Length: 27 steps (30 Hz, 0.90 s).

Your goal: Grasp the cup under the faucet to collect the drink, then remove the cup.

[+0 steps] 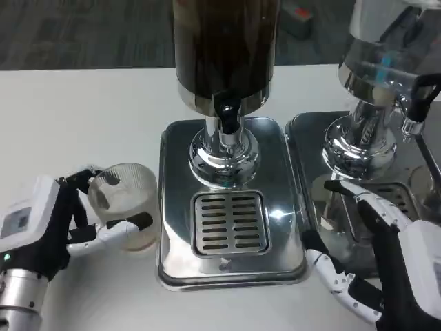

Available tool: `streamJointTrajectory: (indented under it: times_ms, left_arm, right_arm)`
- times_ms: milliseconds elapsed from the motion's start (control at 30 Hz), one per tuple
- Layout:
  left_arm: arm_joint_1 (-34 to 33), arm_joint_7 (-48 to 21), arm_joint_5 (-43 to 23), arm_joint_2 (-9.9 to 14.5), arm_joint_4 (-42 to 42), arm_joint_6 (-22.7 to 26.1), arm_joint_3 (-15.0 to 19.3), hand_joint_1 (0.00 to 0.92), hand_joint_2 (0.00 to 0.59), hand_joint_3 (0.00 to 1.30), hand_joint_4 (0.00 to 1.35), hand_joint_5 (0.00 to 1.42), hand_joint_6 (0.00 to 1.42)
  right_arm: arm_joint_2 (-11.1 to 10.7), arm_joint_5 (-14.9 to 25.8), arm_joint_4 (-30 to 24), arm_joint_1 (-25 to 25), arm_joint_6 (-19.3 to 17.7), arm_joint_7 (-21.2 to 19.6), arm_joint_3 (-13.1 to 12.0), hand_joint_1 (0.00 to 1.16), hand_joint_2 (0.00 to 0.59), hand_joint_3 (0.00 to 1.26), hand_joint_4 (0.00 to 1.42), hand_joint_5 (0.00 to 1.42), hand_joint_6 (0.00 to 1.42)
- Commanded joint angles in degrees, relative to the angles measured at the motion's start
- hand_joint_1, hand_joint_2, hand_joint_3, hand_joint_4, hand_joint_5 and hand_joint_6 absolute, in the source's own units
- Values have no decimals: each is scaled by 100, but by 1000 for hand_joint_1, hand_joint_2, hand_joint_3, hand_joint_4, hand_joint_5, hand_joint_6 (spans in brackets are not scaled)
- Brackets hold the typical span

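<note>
A clear plastic cup (pixel 127 200) stands on the white table just left of the dispenser's steel base (pixel 231 200). My left hand (pixel 65 224) wraps around it from the left, fingers curled on its near and far sides. The dark drink tank (pixel 224 48) rises above a black faucet (pixel 227 114), which hangs over the slotted drip grate (pixel 229 222). Nothing stands on the grate. My right hand (pixel 382 255) hovers at the base's right edge with fingers spread and nothing in it.
A second dispenser (pixel 375 103) with a clear tank stands on its own steel tray (pixel 413 189) at the right, close behind my right hand. White table (pixel 83 117) stretches to the left and back.
</note>
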Motion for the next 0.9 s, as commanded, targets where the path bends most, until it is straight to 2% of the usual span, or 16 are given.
streamJointTrajectory:
  times_ms: [33, 433, 667, 900]
  left_arm:
    - [40, 470, 63, -73, -6, -156, 6, 388, 58, 676, 895, 1099, 1424]
    - [181, 684, -43, -27, -114, -301, 97, 411, 46, 703, 921, 1119, 1424]
    - [413, 563, -18, 77, -824, -452, 203, 420, 42, 710, 921, 1120, 1424]
    - [447, 301, 11, 16, -1235, -466, 151, 439, 35, 713, 931, 1120, 1424]
  right_arm:
    - [0, -29, -43, 54, -49, -87, -5, 397, 315, 294, 261, 247, 315]
    - [-17, 19, -29, 11, -69, -55, -37, 385, 314, 294, 261, 247, 321]
    - [-16, 48, -17, -24, -94, -50, -47, 285, 285, 285, 261, 247, 323]
    - [16, 54, -10, -37, -109, -83, -36, 246, 274, 285, 261, 247, 323]
